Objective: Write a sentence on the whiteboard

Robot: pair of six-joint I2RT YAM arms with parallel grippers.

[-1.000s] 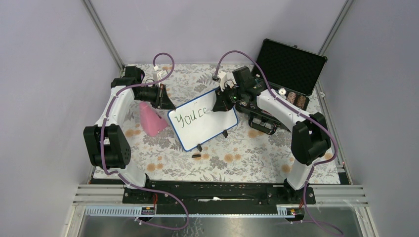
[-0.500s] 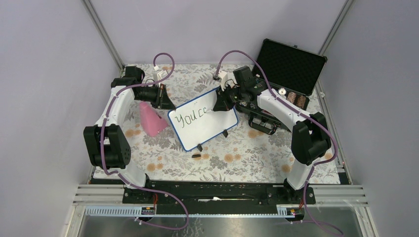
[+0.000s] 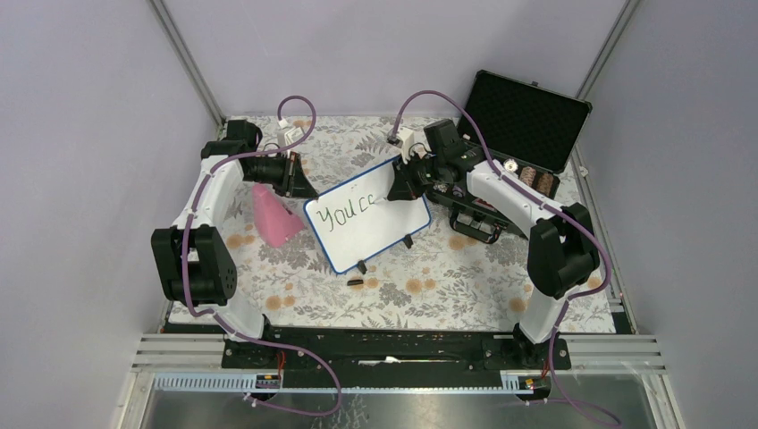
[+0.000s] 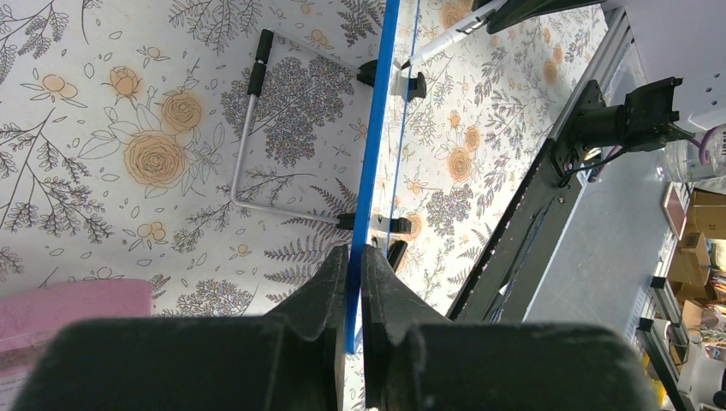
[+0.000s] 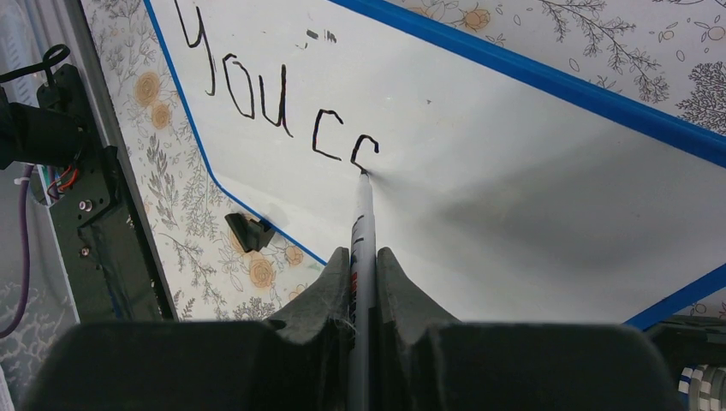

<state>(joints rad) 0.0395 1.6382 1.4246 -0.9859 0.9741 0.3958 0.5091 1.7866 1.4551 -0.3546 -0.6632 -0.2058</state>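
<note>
The whiteboard (image 3: 375,234), white with a blue frame, stands tilted on the flowered table. Dark lettering (image 3: 349,212) on it reads "You cc" (image 5: 282,111). My left gripper (image 3: 304,190) is at the board's far left corner. In the left wrist view this gripper (image 4: 354,253) is shut on the blue frame edge (image 4: 370,128). My right gripper (image 3: 398,186) is over the board's upper right part, shut on a thin grey marker (image 5: 363,214). The marker's tip touches the board at the foot of the last letter.
A pink cloth (image 3: 273,216) lies left of the board. An open black case (image 3: 523,116) stands at the back right, behind the right arm. A small dark piece (image 3: 355,281) lies in front of the board. A wire stand (image 4: 244,137) props the board from behind.
My right gripper with the marker has shifted slightly right and toward the back. The lettering looks the same. The left arm has not moved.
</note>
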